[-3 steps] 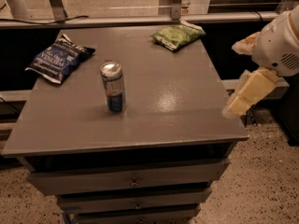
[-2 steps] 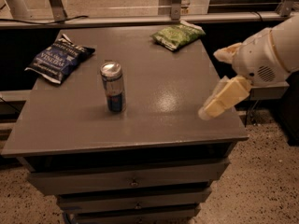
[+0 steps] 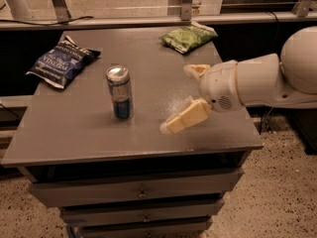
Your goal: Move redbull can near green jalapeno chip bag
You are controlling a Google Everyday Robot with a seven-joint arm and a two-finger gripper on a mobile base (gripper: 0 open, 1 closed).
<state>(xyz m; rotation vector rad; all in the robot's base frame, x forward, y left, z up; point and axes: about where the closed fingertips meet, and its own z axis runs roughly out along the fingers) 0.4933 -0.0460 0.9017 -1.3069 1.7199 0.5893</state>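
Fingers [image 3: 185,117] of cream plastic stand spread apart with nothing between them. The gripper [image 3: 177,98] hovers over the right front part of the grey surface [image 3: 84,133], to the right of the redbull can [image 3: 120,92] and clear of it. Behind it the white arm [image 3: 257,81] reaches in from the right. The can stands upright near the middle, with bare surface all around it. The green jalapeno chip bag [image 3: 188,36] lies at the back right corner, well apart from the can, with open surface between them. A dark blue chip bag [image 3: 63,61] lies by the left edge; I cannot read its white lettering. Drawers [image 3: 138,192] sit below the front edge.
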